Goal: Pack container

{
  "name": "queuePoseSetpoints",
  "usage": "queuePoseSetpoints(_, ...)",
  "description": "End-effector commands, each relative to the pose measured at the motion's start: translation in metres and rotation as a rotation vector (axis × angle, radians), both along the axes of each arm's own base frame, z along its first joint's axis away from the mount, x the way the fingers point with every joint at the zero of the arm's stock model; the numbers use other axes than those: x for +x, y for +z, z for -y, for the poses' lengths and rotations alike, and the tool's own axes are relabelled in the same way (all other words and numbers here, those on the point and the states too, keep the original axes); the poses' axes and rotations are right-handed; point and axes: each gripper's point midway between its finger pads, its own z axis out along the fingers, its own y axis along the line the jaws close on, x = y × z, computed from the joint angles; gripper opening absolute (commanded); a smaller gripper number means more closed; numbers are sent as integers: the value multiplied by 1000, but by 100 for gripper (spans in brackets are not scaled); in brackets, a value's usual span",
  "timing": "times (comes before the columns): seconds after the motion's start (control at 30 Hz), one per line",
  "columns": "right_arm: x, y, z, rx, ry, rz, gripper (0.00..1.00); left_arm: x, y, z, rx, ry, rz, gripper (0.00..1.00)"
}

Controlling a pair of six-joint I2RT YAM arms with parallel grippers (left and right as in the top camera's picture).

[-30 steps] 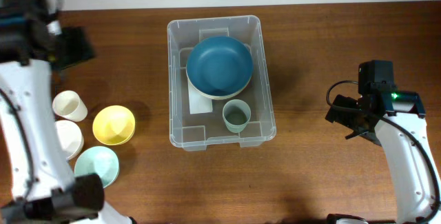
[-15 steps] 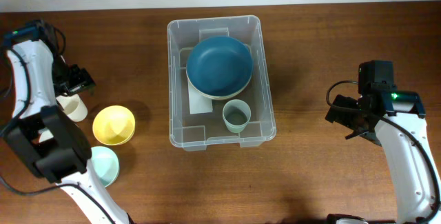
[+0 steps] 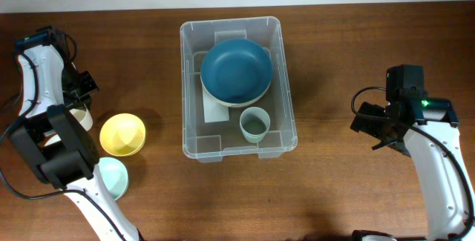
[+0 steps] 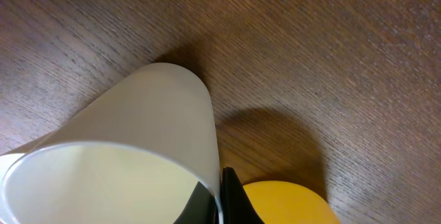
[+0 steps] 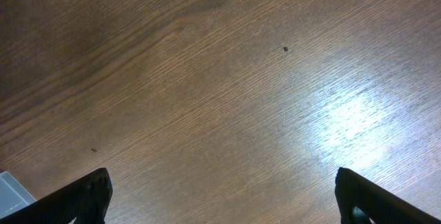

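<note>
The clear container (image 3: 191,85) stands mid-table and holds a dark blue bowl (image 3: 237,69) stacked on a cream one, with a pale green cup (image 3: 254,124) beside them. My left gripper (image 3: 80,101) is at the table's left, shut on the rim of a white cup (image 3: 83,117). In the left wrist view the two black fingers pinch the wall of the white cup (image 4: 138,134), one inside and one outside, at my left gripper (image 4: 219,200). My right gripper (image 5: 224,196) hangs open over bare wood far right of the container, holding nothing.
A yellow bowl (image 3: 122,133) sits just right of the held cup, and its edge shows in the left wrist view as the yellow bowl (image 4: 289,203). A mint bowl (image 3: 111,176) lies nearer the front. The left arm's links cover the table's far left.
The left arm swung in over the white cup and its fingers closed on the cup's rim. The right arm has not moved.
</note>
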Motion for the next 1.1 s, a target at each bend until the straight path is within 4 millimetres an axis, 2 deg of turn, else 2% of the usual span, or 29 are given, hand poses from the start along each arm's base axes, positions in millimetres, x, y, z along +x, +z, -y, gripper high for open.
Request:
queuePoseSetpoints(0.0, -1, 2, 0, -1, 4, 5, 99, 13, 16, 5, 12, -18, 54, 0)
queuePoseSetpoints(0.07, -1, 2, 0, -1, 4, 5, 99, 22, 34, 10, 30, -36, 104, 1)
queuePoseSetpoints(0.17, -1, 2, 0, -1, 4, 5, 99, 40, 78, 26, 67, -83, 221, 1)
queuePoseSetpoints(0.2, -1, 2, 0, -1, 4, 5, 99, 47, 104, 40, 79, -114, 285, 0)
queuePoseSetpoints(0.27, -1, 2, 0, -1, 4, 5, 99, 51, 136, 66, 77, -166, 361, 0)
queuePoseSetpoints(0.3, -1, 2, 0, -1, 4, 5, 99, 51, 156, 88, 61, -208, 408, 0)
queuePoseSetpoints(0.33, -1, 2, 0, -1, 4, 6, 99, 47, 180, 118, 40, -269, 464, 0)
queuePoseSetpoints(0.37, -1, 2, 0, -2, 4, 6, 99, 43, 194, 139, 34, -314, 495, 0)
queuePoseSetpoints(0.43, -1, 2, 0, -2, 4, 6, 99, 34, 215, 177, 20, -400, 536, 0)
queuePoseSetpoints(0.5, -1, 2, 1, -2, 4, 8, 99, 25, 227, 212, 5, -501, 562, 1)
queuePoseSetpoints(0.6, 0, 2, 0, -2, 4, 9, 99, 6, 230, 262, -38, -627, 548, 1)
queuePoseSetpoints(0.7, 0, 2, 0, -2, 4, 9, 99, -22, 218, 308, -81, -736, 468, 1)
queuePoseSetpoints(0.93, 0, 2, 0, -1, 4, 9, 99, -74, 186, 377, -165, -923, 311, 0)
queuePoseSetpoints(0.97, 0, 2, 0, 0, 4, 9, 99, -85, 181, 399, -205, -974, 308, 0)
queuePoseSetpoints(1.07, -1, 2, 0, -1, 4, 9, 99, -94, 177, 425, -225, -1040, 326, 0)
